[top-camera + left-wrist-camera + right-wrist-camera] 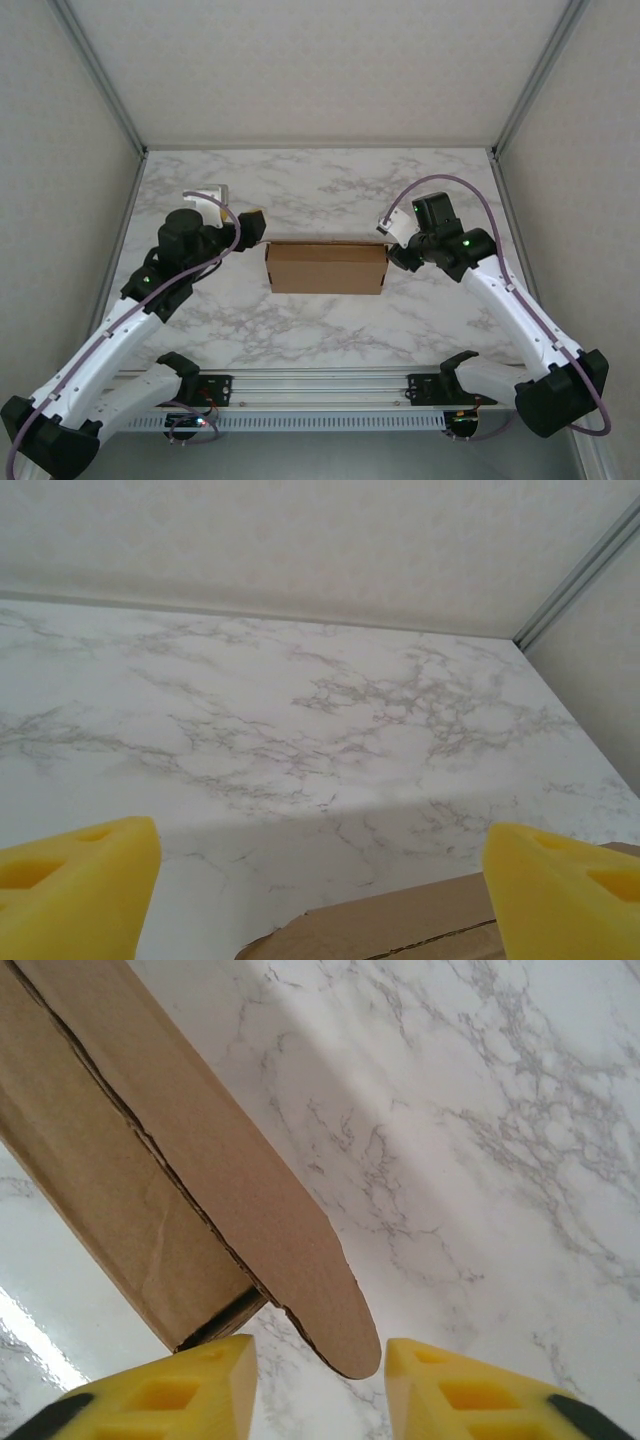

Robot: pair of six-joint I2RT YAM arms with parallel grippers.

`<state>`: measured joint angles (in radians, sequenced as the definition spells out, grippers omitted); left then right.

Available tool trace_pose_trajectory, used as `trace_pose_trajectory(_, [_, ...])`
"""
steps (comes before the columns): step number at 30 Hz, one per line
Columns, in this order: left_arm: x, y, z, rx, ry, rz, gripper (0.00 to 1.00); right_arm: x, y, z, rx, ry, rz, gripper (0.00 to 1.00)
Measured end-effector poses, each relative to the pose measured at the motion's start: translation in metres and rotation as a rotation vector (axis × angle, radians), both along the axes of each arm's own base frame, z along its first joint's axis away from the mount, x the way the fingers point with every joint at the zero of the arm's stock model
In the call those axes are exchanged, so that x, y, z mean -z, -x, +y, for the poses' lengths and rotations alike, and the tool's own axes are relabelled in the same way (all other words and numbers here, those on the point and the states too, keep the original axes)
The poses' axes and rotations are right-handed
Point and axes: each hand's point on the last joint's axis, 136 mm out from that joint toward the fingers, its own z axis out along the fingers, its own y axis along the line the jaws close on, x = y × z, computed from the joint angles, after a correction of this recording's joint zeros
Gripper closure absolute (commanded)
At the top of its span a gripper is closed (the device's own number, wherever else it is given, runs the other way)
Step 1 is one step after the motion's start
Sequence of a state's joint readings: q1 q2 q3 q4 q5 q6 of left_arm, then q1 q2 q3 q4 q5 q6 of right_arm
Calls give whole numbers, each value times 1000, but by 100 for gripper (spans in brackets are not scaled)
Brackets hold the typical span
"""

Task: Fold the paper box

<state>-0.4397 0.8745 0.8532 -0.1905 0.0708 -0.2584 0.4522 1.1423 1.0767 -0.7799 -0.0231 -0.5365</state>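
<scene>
The paper box (326,266) is seen in the middle of the tabletop (300,190). It is judged light and stiff, but its thin flaps could be bent or torn, so a flap's edge is best held. No words or labels are seen on it. The left end effector (320,900) is held wide open just left of the box, with nothing in it. The right end effector (320,1385) is held partly open at the box's right end, with a rounded flap tip (345,1345) between its fingers (190,1390), not pinched
</scene>
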Motion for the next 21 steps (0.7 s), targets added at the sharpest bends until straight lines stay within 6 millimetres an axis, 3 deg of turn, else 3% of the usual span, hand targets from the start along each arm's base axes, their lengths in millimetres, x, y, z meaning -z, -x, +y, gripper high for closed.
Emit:
trace_pose_trajectory(11, [10,2,1,-2,1,15,16,23,-5,6,15,-3,90,92])
trace_pose_trajectory(21, [11,2,1,-5,3,19,18,9,-4,12,49,-66,112,99])
